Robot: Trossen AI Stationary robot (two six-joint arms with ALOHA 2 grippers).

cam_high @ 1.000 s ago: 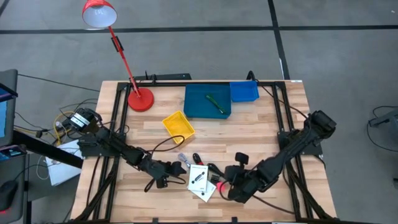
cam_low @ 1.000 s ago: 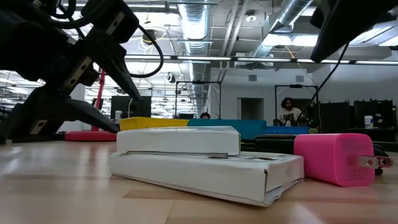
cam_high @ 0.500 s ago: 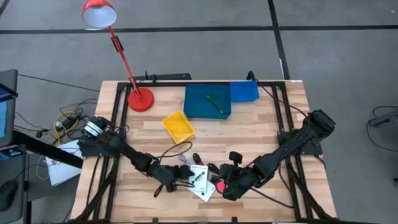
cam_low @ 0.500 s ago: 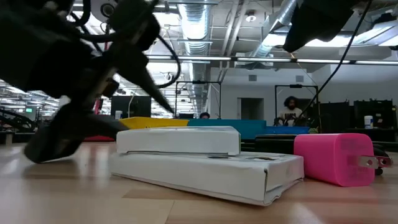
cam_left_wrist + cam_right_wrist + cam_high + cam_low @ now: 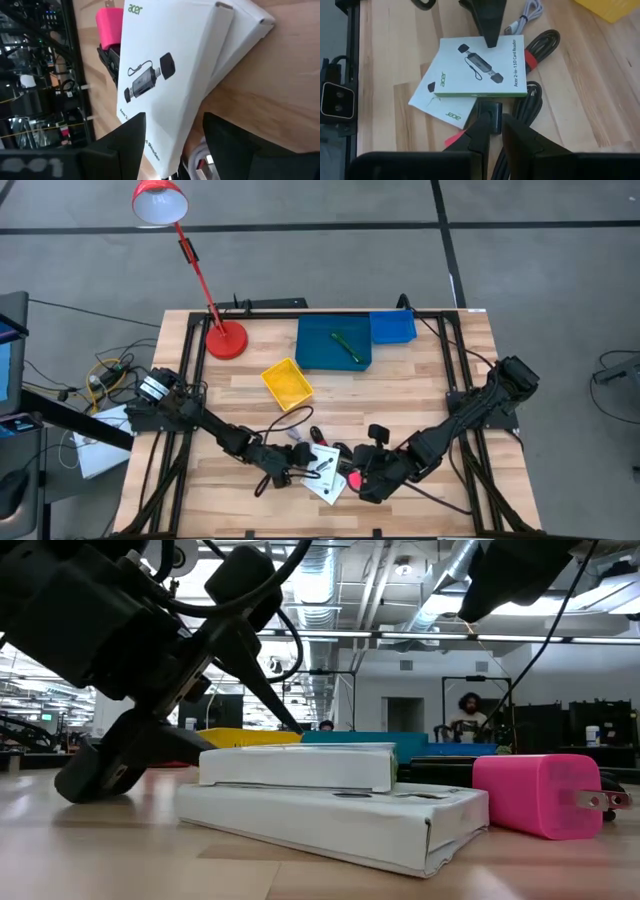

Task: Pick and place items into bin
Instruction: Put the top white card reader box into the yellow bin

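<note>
Two flat white boxes lie stacked near the table's front middle. The upper box (image 5: pixel 480 67) bears a black card-reader picture; the lower box (image 5: pixel 445 112) peeks out beneath it. My left gripper (image 5: pixel 293 473) is open and low at the upper box's left end (image 5: pixel 165 125), with that end between its fingers. My right gripper (image 5: pixel 497 132) hangs slightly open and empty above a pink plug (image 5: pixel 535 795) and a small black block (image 5: pixel 487 111). Black cables (image 5: pixel 537 55) with a red tie lie beside the boxes. The teal bin (image 5: pixel 320 355) at the back holds a green pen (image 5: pixel 347 345). My left gripper comes at the upper box slanting down from the table's left. One fingertip (image 5: pixel 491 40) is over the box's top near its left edge; the other finger (image 5: pixel 100 775) is down by the tabletop, left of the box. Whether either finger presses the box I cannot tell.
A yellow bin (image 5: pixel 287 380) and a blue bin (image 5: pixel 392 327) stand near the teal bin. A red desk lamp (image 5: pixel 225 338) stands at the back left. A white cable (image 5: pixel 525 12) lies beyond the boxes. The black frame rails (image 5: pixel 190 370) run along both table sides.
My left gripper has moved down and toward the table's right, reaching the white boxes and staying open. The upper white box has slid a little along the lower one, away from that gripper.
</note>
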